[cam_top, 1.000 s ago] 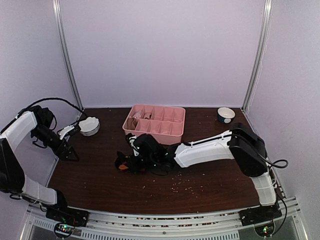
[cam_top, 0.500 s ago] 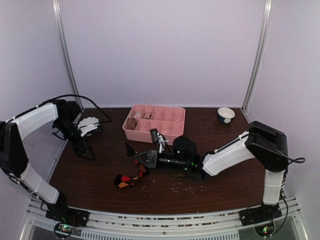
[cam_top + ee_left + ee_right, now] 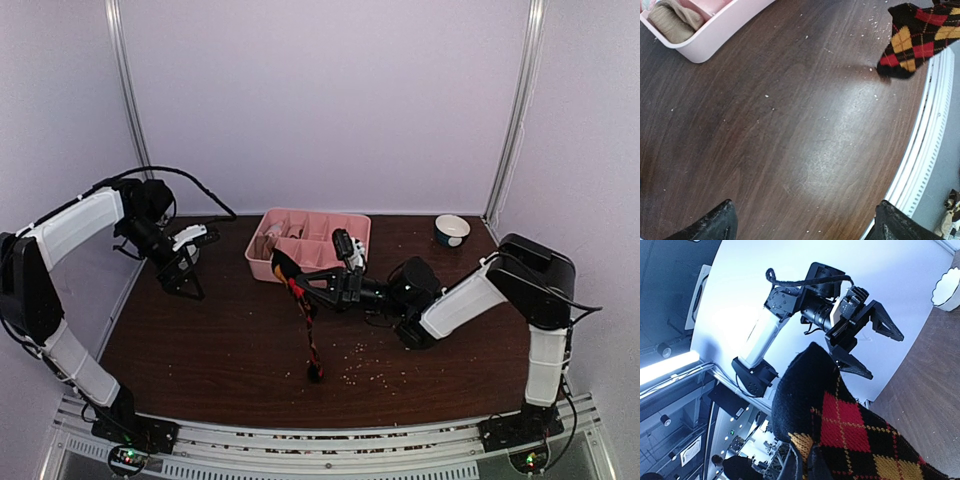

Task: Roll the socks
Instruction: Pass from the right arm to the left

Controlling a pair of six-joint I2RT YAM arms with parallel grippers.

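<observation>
Two arms: the left gripper (image 3: pixel 182 283) hangs over the left side of the dark wooden table (image 3: pixel 200 360), jaws spread wide with nothing between them. The right gripper (image 3: pixel 297 283) is pinched tight on one end of a sock.
Sock: a black argyle sock with red and orange diamonds (image 3: pixel 309 330) dangles full length near the table's middle. Whether its low end touches the wood I cannot tell.
Tray: the pink plastic compartment tray (image 3: pixel 310 264) sits just beyond it, with a beige rolled sock (image 3: pixel 672 22) in a corner cell.
Handling: light, limp knit, likely grippy rather than slippery. It should sag and swing freely.
Hold: the upper end, sticking out of the right gripper, looks best for the left gripper.
</observation>
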